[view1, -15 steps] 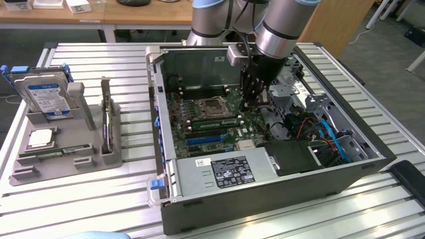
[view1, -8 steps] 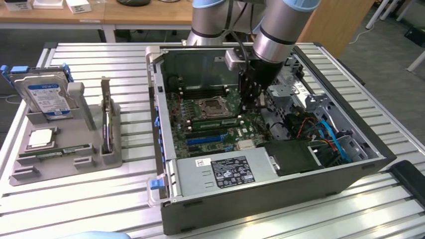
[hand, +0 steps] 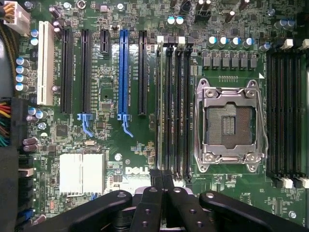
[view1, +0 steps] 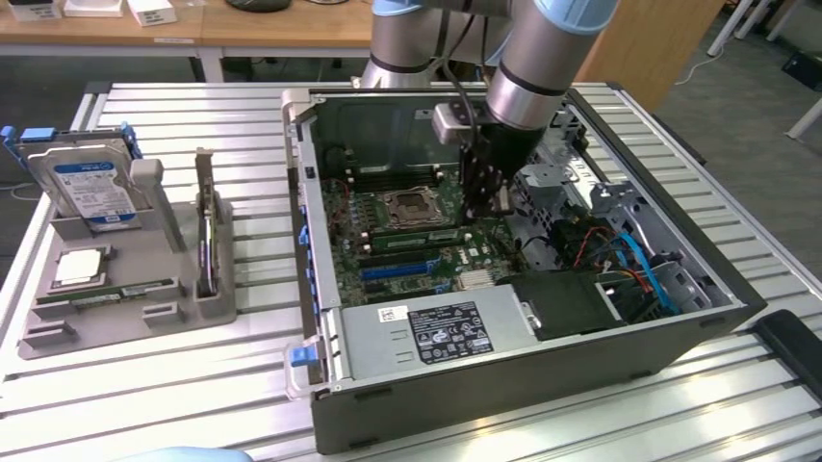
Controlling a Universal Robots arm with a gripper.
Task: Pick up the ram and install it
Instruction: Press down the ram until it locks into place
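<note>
The ram (view1: pixel 411 235) is a long green stick standing on edge in a memory slot beside the processor socket (view1: pixel 411 204), inside the open computer case. In the wrist view the ram (hand: pixel 160 106) runs along the slot farthest from the socket (hand: pixel 229 123). My gripper (view1: pixel 495 207) hangs inside the case over one end of the slots. Its black fingers (hand: pixel 145 208) are shut together right at the end of the ram's slot, gripper (hand: pixel 161 186). I cannot tell whether the fingers touch or pinch the stick.
A grey parts tray (view1: pixel 167 313) at the exterior view's left holds a hard drive (view1: pixel 92 183), a silver processor chip (view1: pixel 80 265) and another green stick (view1: pixel 110 292). The power supply (view1: pixel 430 332), cables (view1: pixel 636 265) and case walls (view1: pixel 514 385) hem in the motherboard.
</note>
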